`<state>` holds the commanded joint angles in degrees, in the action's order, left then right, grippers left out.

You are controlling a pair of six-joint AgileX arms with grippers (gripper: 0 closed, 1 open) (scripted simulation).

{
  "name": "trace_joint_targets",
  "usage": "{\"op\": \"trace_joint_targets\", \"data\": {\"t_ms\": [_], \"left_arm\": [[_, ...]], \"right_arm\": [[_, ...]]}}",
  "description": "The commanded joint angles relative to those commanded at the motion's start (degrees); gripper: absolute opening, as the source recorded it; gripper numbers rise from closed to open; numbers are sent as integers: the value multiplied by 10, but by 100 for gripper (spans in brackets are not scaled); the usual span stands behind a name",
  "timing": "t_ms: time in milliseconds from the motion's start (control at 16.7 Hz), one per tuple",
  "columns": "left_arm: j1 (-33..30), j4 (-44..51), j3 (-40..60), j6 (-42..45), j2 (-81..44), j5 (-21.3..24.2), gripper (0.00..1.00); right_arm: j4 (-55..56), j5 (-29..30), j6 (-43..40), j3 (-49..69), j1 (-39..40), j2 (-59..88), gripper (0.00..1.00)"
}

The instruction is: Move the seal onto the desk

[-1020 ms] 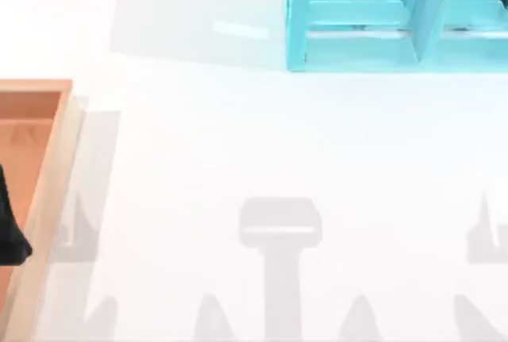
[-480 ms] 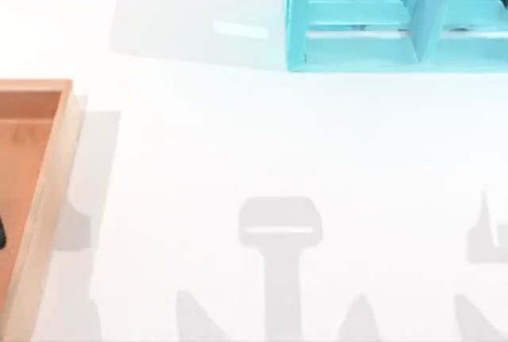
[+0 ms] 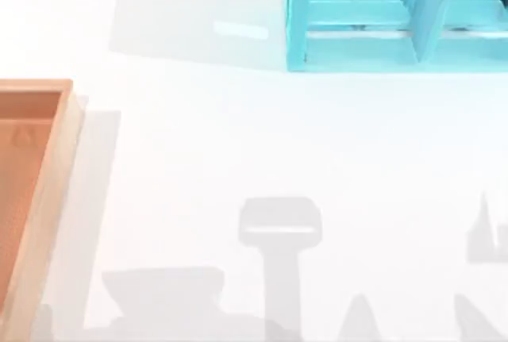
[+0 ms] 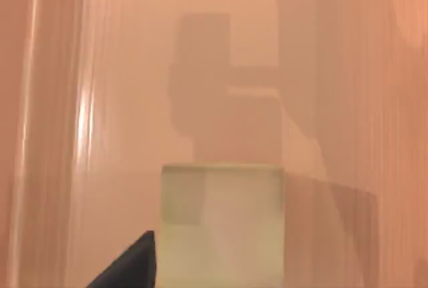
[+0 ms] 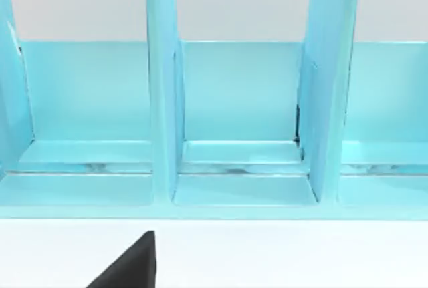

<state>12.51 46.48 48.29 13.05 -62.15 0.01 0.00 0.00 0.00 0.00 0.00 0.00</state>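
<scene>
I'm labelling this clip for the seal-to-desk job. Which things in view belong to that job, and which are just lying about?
Part of the job:
- the seal, a pale block on the tray floor in the left wrist view
- the desk, white tabletop
- the left tool's fingertip, beside the seal

Just lying about:
- the wooden tray, at the desk's left edge
- the turquoise shelf unit, at the back

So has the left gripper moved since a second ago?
Yes. In the top view its dark tip lay over the tray near the left edge, then slid off past that edge. The left wrist view has a finger beside the seal.
</scene>
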Motion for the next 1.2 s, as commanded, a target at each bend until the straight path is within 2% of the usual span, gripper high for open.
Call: {"op": "trace_joint_targets", "data": {"t_ms": [300, 540, 960, 1200], "left_arm": [[43, 162, 168, 46, -219, 0, 100], [65, 237, 243, 69, -297, 0, 100], [66, 233, 240, 71, -304, 0, 100], [67, 147, 179, 72, -327, 0, 100]], "right_arm": [[0, 0, 0, 0, 0, 0, 100], [0, 0, 0, 0, 0, 0, 100], [0, 0, 0, 0, 0, 0, 100], [0, 0, 0, 0, 0, 0, 100]]}}
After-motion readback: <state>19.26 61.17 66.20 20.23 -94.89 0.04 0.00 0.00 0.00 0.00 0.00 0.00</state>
